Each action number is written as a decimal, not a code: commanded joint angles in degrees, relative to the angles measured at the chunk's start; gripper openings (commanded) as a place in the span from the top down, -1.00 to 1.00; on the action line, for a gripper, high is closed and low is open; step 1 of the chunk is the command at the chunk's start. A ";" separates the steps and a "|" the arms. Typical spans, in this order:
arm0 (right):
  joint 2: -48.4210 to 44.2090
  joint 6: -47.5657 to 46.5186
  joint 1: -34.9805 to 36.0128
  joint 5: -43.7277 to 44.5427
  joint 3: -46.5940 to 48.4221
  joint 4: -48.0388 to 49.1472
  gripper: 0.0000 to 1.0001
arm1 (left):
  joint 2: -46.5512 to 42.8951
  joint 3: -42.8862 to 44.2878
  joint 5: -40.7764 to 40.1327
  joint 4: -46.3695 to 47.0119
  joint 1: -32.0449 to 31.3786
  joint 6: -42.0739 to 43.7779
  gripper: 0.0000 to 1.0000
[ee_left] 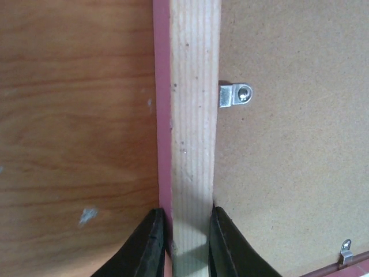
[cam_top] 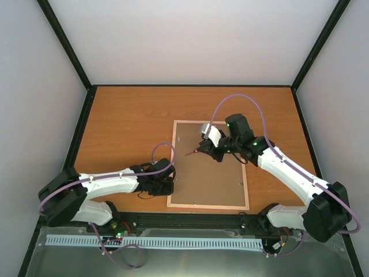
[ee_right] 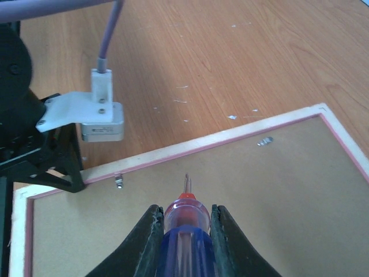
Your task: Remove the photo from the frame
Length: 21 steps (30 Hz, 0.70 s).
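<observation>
The pink frame point(cam_top: 210, 182) lies face down on the table with its brown board back up. The photo is hidden under the board. My left gripper point(cam_top: 169, 183) is shut on the frame's left border; in the left wrist view the fingers point(ee_left: 151, 242) pinch the pale wood rail point(ee_left: 193, 115). My right gripper point(cam_top: 212, 151) is shut on a screwdriver point(ee_right: 185, 228) with a blue and red handle. It holds the tip point(ee_right: 185, 180) well above the board point(ee_right: 259, 196), pointing towards the left rail point(ee_right: 230, 137).
Small metal retaining tabs sit on the board's edges point(ee_left: 235, 94), point(ee_left: 345, 251), point(ee_right: 119, 182), point(ee_right: 265, 140). The left arm's wrist and camera block point(ee_right: 101, 118) stand just beyond the rail. Black enclosure posts and grey walls surround the wooden table point(cam_top: 127, 121).
</observation>
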 commanded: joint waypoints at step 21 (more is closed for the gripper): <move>13.01 -1.28 8.90 -2.55 6.75 -6.55 0.94 | 2.36 -2.91 -6.48 14.91 -0.48 1.99 0.98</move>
